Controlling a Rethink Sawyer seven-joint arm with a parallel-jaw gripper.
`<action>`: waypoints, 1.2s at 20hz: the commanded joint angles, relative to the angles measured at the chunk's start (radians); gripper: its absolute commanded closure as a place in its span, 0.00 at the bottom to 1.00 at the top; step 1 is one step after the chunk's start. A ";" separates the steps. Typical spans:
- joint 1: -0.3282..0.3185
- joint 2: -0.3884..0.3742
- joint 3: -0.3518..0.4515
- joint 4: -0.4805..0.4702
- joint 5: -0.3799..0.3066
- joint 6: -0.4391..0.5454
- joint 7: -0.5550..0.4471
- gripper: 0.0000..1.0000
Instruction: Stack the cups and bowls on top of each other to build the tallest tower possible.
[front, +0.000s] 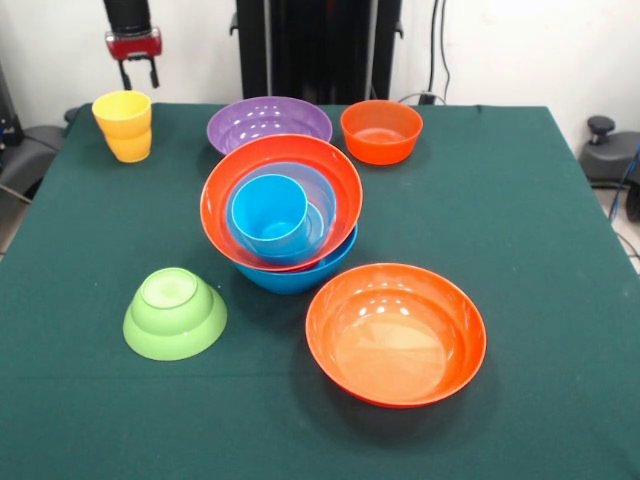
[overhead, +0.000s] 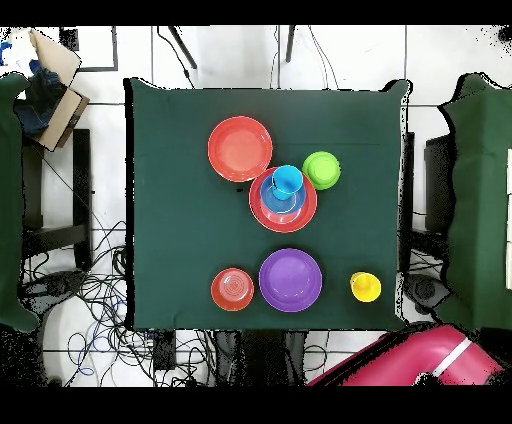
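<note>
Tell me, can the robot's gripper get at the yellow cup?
Probably yes. The gripper hangs just above and behind the yellow cup, which stands alone at the table's corner with nothing over it.

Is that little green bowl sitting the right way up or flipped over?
Flipped over. The lime green bowl rests rim-down on the table, its small flat base facing up and no hollow showing.

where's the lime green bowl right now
In the front view the lime green bowl sits upside down on the table's near left, just left of the tower and apart from the large orange bowl.
</note>
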 joint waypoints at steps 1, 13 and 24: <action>0.024 0.026 0.188 -0.113 0.011 0.050 0.139 0.00; 0.217 -0.141 0.147 0.118 -0.019 0.073 0.292 0.00; 0.392 -0.248 0.154 0.208 -0.037 0.132 0.477 0.00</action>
